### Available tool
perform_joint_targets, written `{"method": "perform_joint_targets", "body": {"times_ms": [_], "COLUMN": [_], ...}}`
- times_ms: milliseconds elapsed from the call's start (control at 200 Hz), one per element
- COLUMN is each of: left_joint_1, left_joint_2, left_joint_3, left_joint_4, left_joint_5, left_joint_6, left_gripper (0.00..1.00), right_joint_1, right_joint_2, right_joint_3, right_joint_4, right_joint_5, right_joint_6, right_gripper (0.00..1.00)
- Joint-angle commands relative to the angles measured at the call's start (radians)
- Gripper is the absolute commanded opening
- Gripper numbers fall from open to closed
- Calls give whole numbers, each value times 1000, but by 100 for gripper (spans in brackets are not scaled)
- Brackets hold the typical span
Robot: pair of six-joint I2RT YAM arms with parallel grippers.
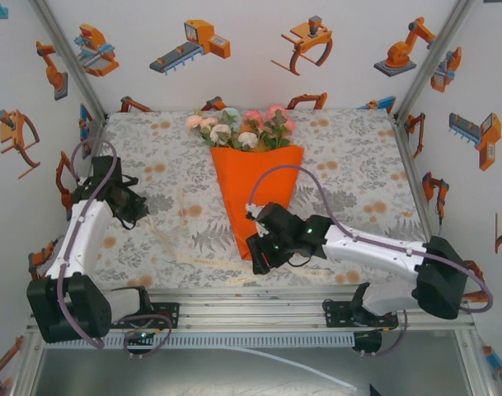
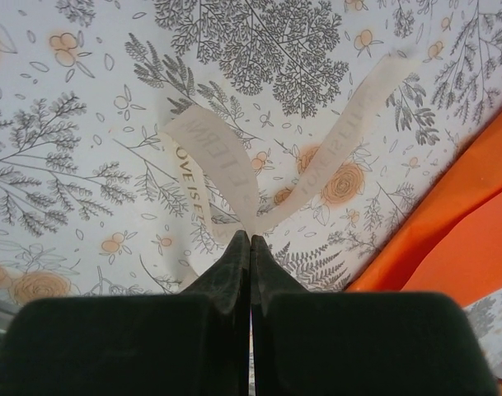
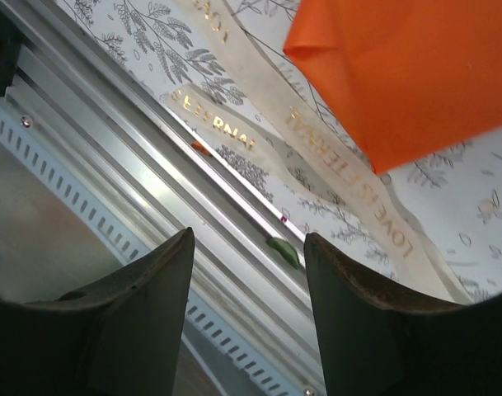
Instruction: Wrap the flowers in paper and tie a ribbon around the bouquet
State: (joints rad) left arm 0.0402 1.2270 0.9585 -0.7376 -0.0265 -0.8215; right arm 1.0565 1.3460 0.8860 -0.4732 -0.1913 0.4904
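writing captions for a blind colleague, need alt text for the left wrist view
The left end effector is shut on a cream ribbon with faint lettering, and two strands of it fan upward over the leaf-print tablecloth. The orange paper of the bouquet lies along the right edge.

**Orange, cream and grey**

A matte paper cone (image 1: 255, 194) is coloured plain bright orange. The artificial roses (image 1: 238, 128) at its wide end are tinted pink, peach and white, and are set among green leaves. A narrow sheer ribbon (image 2: 203, 169) is cream-white and printed with gold lettering. The cloth-covered surface (image 1: 349, 157) is patterned white with grey ferns and pale orange blossoms.
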Motion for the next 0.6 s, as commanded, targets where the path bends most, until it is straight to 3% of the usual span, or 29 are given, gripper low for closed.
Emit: {"method": "perform_joint_targets", "body": {"times_ms": [0, 225, 360, 596], "left_joint_1": [-2, -10, -17, -22], "left_joint_2": [60, 113, 120, 129], "left_joint_3": [50, 77, 74, 72], "left_joint_4": [30, 43, 45, 50], "left_joint_5": [66, 70, 65, 68], "left_joint_6": [63, 88, 87, 85], "left_gripper": [1, 0, 0, 0], "right_joint_1": [18, 46, 47, 49], "right_joint_2": [92, 229, 280, 328], "right_joint_3": [64, 117, 127, 106], "right_joint_4": [32, 22, 29, 31], "right_joint_5": [16, -17, -65, -69], "right_joint_6": [-102, -205, -203, -207], "right_gripper": [54, 54, 49, 49]}}
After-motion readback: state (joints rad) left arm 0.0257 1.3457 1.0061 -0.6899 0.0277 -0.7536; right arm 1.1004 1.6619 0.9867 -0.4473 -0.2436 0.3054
